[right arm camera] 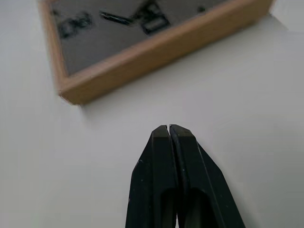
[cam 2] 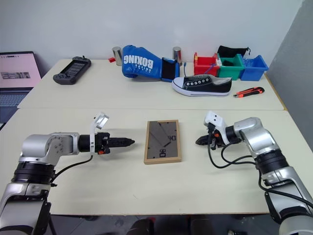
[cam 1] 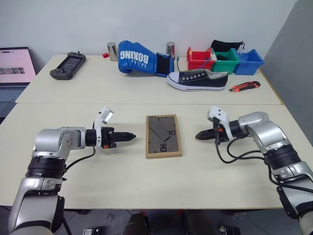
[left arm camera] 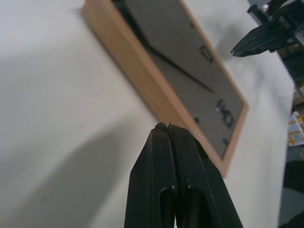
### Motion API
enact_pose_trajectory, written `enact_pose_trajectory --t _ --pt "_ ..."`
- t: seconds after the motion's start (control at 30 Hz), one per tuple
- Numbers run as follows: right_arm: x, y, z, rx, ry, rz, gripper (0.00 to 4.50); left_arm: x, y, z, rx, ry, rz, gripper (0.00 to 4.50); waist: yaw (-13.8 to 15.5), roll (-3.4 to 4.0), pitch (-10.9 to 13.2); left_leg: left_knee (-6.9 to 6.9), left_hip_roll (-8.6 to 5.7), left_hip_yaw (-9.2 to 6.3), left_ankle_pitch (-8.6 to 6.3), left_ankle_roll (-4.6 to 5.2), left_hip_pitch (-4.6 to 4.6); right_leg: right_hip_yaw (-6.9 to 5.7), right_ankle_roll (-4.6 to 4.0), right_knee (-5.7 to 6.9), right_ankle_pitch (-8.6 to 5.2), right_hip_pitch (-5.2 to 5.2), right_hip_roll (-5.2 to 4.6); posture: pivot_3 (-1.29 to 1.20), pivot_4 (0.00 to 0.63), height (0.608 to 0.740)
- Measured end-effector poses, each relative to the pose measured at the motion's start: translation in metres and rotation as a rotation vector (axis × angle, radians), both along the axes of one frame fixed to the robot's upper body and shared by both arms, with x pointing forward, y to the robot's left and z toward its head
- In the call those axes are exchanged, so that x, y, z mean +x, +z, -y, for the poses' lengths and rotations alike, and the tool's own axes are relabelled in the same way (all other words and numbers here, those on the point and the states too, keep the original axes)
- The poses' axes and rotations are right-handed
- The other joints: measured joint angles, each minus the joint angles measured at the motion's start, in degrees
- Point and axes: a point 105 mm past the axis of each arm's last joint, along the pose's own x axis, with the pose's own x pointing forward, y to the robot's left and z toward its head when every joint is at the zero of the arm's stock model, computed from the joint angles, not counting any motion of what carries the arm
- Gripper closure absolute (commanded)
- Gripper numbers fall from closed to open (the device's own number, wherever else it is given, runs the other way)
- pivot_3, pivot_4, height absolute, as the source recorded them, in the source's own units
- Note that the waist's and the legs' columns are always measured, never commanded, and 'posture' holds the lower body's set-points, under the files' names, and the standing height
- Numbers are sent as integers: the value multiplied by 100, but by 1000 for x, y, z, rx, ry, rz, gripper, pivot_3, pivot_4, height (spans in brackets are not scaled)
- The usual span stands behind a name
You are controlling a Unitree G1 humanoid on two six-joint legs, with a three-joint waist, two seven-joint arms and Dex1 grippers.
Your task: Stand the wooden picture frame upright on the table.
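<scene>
The worktop was a pale cream, matte surface with a seam running across the middle of the head views, backed by a plain white wall and a grey panel at the upper right. At the far left edge a laptop sat cut off by the picture's border. Along the upper part lay a dark handheld game controller, a blue boxing glove flanked by two small metal cups, a black-and-white sneaker, red, green and blue bins whose contents were hard to make out, and an orange utility knife.

In the lower left, the left tool had its two black fingers pressed together, grasping nothing, its tip just short of the frame's left edge. The wooden picture frame lay flat at the centre, dark grey back upward with its stand folded down, so its front was hidden. In the lower right, the right tool was likewise clenched on nothing, near the frame's right edge but apart from it.
</scene>
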Motion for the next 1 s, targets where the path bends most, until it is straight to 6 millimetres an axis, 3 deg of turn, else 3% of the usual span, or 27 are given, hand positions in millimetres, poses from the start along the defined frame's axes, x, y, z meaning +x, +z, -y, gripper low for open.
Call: enact_pose_trajectory --t 0.1,0.33,0.47,1.0 --pt "17 -1 -8 -18 -56 62 4443 17 -7 6 25 25 33 4500 0 -1 0 0 0 0 0 -1 -1 -1 0 0 0 -1 0 0 150 740" --pt "35 -6 -29 -8 -95 105 4443 42 -16 14 72 61 95 4500 -15 0 0 -1 -1 1 1 -1 -1 -2 -1 1 1 -1 -2 0 150 740" --pt "30 -6 -55 34 -29 92 4443 49 -16 28 73 34 128 4500 -13 -1 -1 0 -2 0 2 -3 -2 -3 0 1 1 -1 -2 0 150 740" --pt "2 -4 -59 46 78 22 4443 37 -12 26 128 -48 148 4500 -25 0 0 -2 -3 -3 0 -1 -2 -4 0 2 1 -1 -3 0 150 740"
